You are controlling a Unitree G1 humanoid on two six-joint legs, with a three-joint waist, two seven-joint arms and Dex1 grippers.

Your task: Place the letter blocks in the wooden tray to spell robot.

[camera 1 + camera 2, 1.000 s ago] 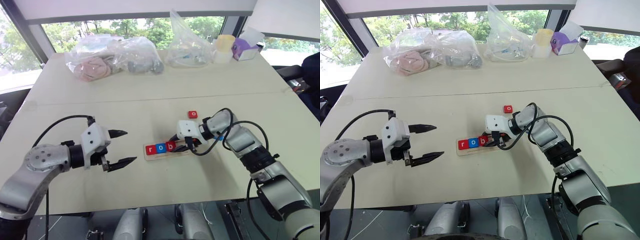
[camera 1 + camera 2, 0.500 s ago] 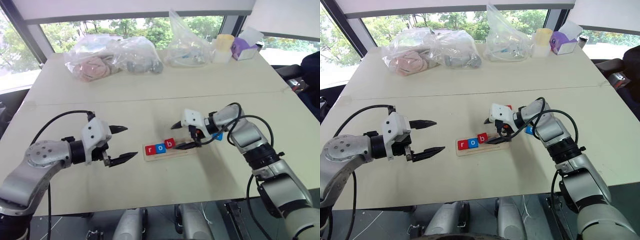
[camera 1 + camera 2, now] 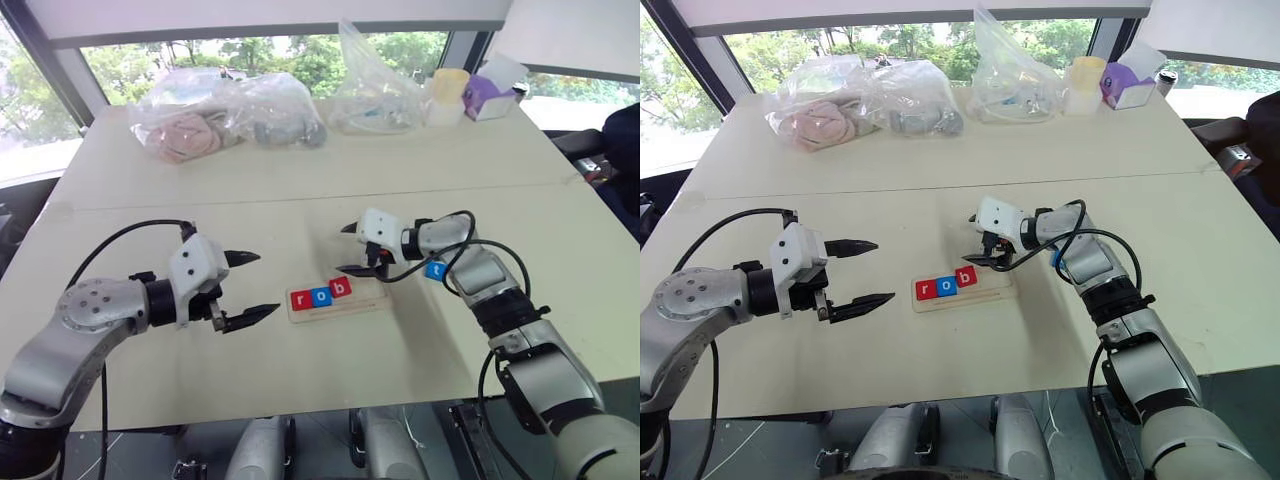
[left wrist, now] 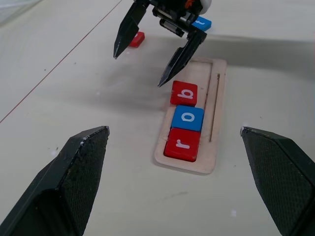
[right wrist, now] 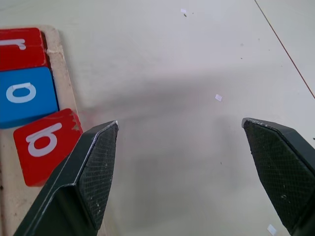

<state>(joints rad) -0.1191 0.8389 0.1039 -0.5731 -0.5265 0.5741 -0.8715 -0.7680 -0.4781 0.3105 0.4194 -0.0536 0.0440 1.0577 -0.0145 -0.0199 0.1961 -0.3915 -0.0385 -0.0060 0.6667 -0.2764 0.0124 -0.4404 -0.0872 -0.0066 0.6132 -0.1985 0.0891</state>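
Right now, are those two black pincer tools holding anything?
Left tool: open, holding nothing.
Right tool: open, holding nothing, above the table beside the pale wooden tray.

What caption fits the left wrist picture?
Open right gripper hovers by wooden tray holding r, o, b.

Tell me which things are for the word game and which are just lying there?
For the job: wooden tray; r block, o block, b block; blue t block; loose red block.
Lying about: plastic bags; purple box; yellow tub.
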